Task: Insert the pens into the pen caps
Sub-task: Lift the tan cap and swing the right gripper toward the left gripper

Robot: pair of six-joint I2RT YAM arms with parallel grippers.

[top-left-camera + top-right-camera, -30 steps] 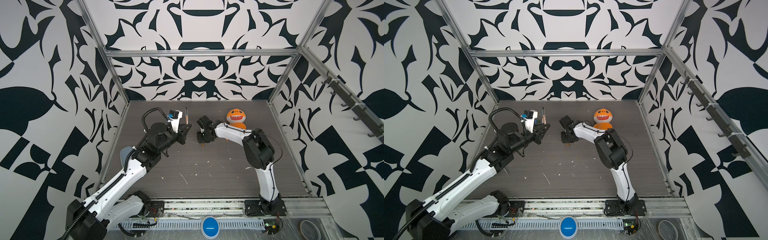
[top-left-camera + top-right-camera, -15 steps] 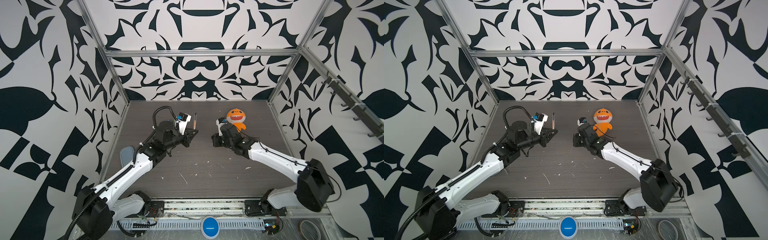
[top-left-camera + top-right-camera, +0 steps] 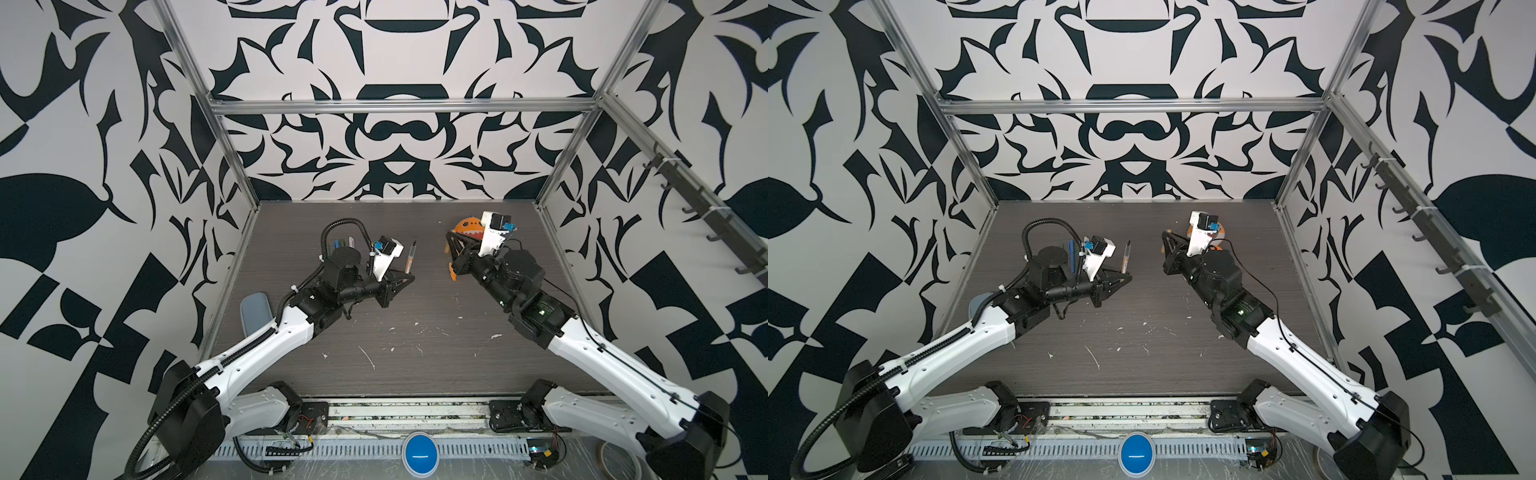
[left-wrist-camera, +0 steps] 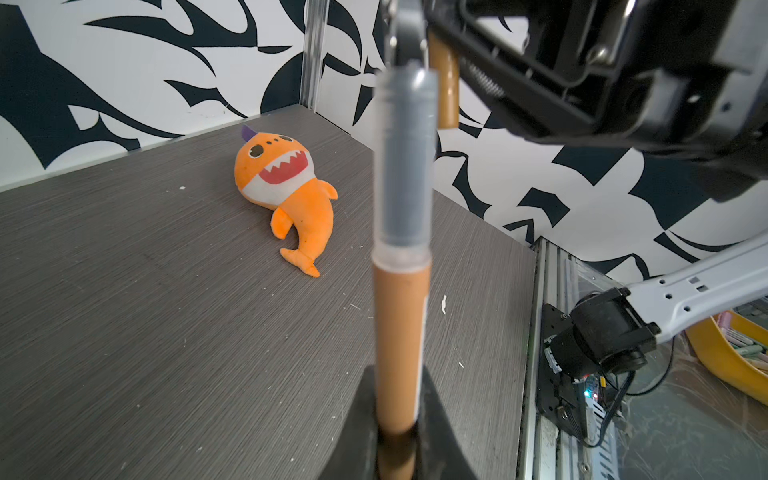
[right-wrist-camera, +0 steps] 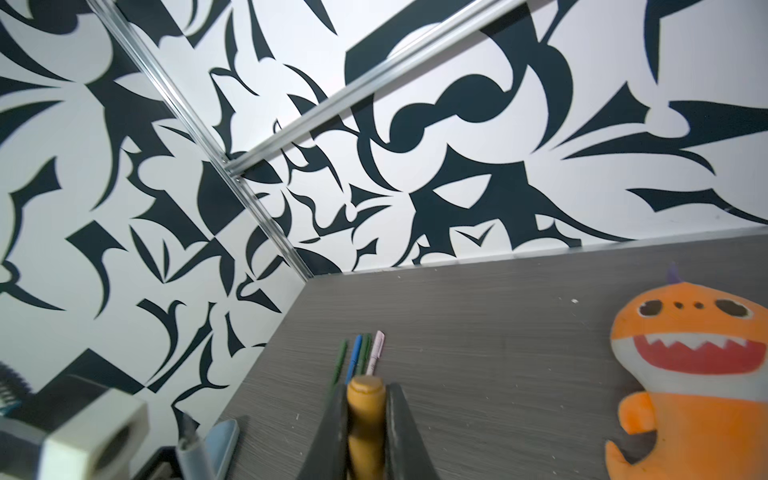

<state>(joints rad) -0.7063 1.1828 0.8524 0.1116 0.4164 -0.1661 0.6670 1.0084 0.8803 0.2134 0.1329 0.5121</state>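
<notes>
My left gripper [image 3: 405, 277] [image 4: 399, 415] is shut on the lower end of an orange-brown pen [image 3: 411, 258] [image 4: 400, 332]. The pen stands nearly upright, its grey tip section [image 4: 405, 166] pointing up. My right gripper [image 3: 449, 239] [image 5: 365, 419] is shut on a mustard-orange pen cap [image 5: 365, 397] [image 4: 444, 83]. In the left wrist view the cap hangs just beyond the pen's tip; in both top views the two grippers stand a short gap apart. Several more pens [image 5: 359, 357], green, blue and pale pink, lie side by side behind the left arm [image 3: 1072, 253].
An orange shark plush [image 3: 467, 227] [image 4: 286, 187] lies at the back right, just behind my right gripper. A grey-blue pad [image 3: 255, 311] rests at the table's left edge. White scraps [image 3: 368, 357] dot the front middle. A yellow tray [image 4: 727, 357] sits outside the frame.
The right arm has swung out to a new pose and its gripper has moved right and back toward the plush. The left gripper has carried the pen to the right.
</notes>
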